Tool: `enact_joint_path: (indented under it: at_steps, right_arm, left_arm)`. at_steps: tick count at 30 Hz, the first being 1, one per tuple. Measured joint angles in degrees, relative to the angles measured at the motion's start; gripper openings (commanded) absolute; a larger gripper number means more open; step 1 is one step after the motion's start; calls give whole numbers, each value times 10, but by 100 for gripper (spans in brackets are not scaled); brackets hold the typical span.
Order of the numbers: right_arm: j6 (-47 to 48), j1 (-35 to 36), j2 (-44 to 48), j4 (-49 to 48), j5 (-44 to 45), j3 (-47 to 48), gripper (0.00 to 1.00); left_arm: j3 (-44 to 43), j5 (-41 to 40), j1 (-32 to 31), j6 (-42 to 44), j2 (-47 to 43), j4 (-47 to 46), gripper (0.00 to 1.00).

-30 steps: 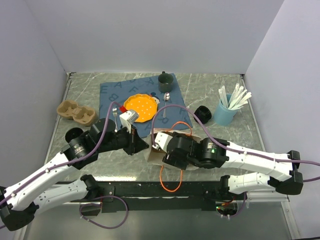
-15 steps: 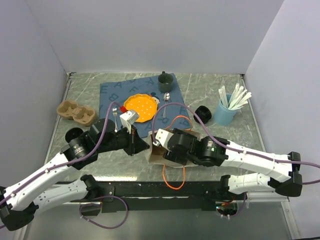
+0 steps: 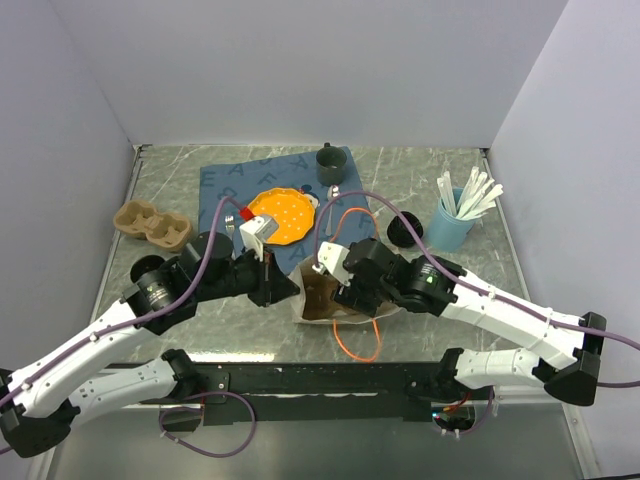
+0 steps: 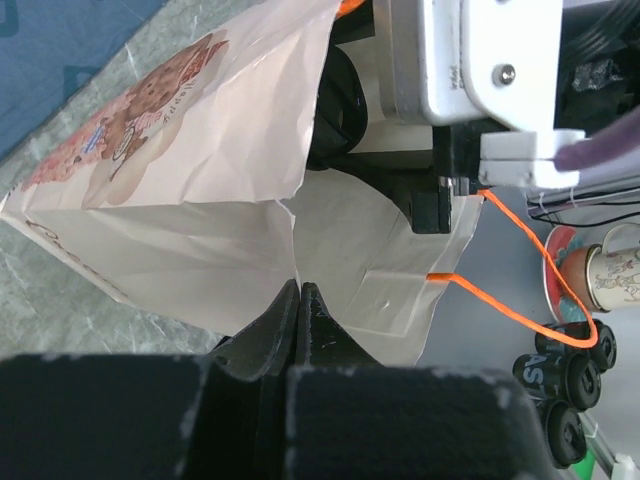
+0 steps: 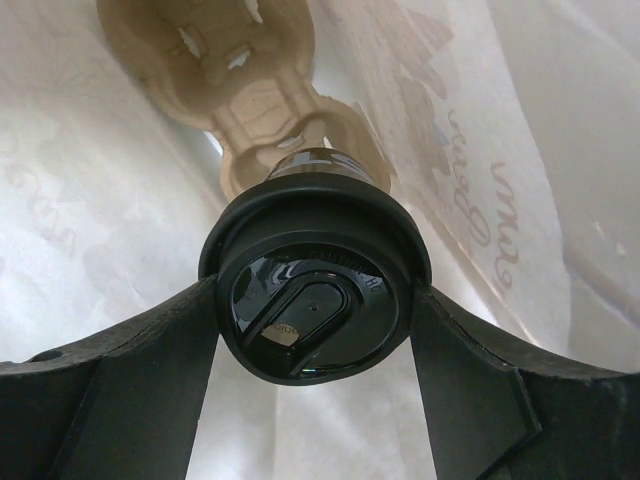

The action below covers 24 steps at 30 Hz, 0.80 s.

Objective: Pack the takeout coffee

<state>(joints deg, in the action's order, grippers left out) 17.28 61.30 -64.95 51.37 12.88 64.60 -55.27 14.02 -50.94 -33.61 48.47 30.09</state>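
Observation:
A white paper bag (image 3: 318, 297) with orange string handles (image 3: 357, 340) stands upright near the table's front edge. My left gripper (image 4: 301, 292) is shut on the torn edge of the bag's mouth (image 4: 290, 225). My right gripper (image 5: 315, 300) reaches inside the bag. Both fingers (image 5: 160, 350) press against the black lid (image 5: 310, 320) of a takeout coffee cup. The cup is held above a brown cardboard carrier (image 5: 245, 90) deeper in the bag. In the top view the cup is hidden by the bag and the right wrist (image 3: 362, 275).
A second cardboard carrier (image 3: 152, 226) lies at the left. A blue cloth (image 3: 228, 185) holds an orange plate (image 3: 281, 214) and a dark mug (image 3: 329, 157). At the right are a loose black lid (image 3: 405, 230) and a blue cup of stirrers (image 3: 452, 222).
My right arm has pushed forward within the bag's mouth. The bag and its orange handles have shifted with it. My left gripper keeps its hold.

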Motion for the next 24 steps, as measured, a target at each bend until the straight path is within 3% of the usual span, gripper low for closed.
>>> enact_joint_path:
  at_steps: [3, 7, 10, 24]
  right_arm:
    - [9, -1, 0, -4, -13, 0, 40]
    - [0, 0, 7, -7, -18, -1, 39]
    - [-29, 7, 18, -6, -14, -1, 39]
    - [-197, 104, 11, 5, 41, -2, 37]
  left_arm:
    - [0, -5, 0, -7, -3, 2, 5]
    - [-1, -24, -1, -10, -4, 4, 28]
    - [-18, -50, -1, -16, 13, 27, 39]
    - [-47, -100, -9, -78, -13, 130, 40]
